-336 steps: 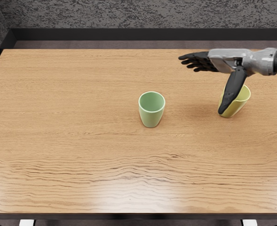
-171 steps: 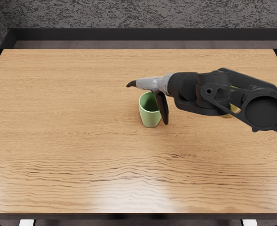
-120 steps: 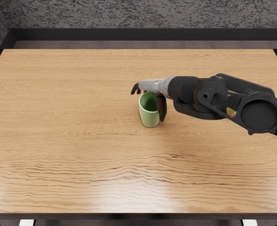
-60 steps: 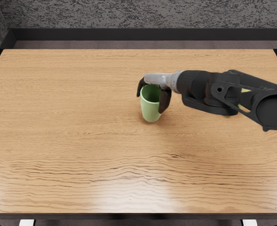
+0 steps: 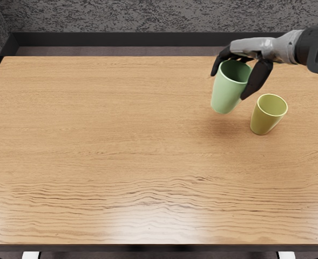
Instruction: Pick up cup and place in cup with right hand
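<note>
My right hand (image 5: 235,67) comes in from the upper right in the head view, its fingers and thumb closed around the upper part of the green cup (image 5: 225,96). This cup hangs above the table, slightly tilted, with its mouth up. To its right and a little nearer the front edge, the yellow cup (image 5: 266,115) stands upright on the table, and its mouth faces up. The two cups are apart. Part of the green cup's rim is hidden by the hand.
The wooden table (image 5: 110,140) fills most of the view. Behind its back edge runs a dark ledge (image 5: 121,39) below a grey textured wall.
My right hand has lifted the green cup off the table and carried it right and toward the back. The yellow cup, mostly covered by the arm before, now shows fully.
</note>
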